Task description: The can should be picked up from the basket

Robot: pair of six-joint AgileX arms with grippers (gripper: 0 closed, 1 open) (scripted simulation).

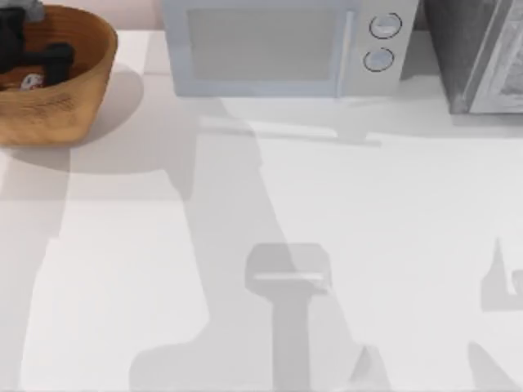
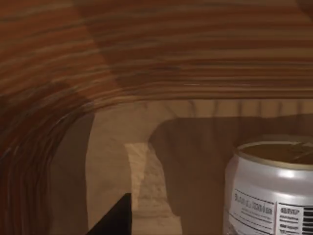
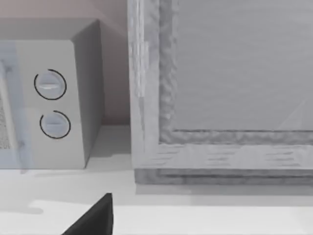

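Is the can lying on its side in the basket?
No, in the left wrist view the can stands upright on the basket floor, its gold top facing up.

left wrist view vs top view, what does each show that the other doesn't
Left wrist view alone: the can's gold top and printed side, upright on the basket's floor, and the ribbed inner wall up close.
Top view alone: the microwave, a grey appliance at its right, the white table, and the left hand inside the basket.
Both: basket and can.
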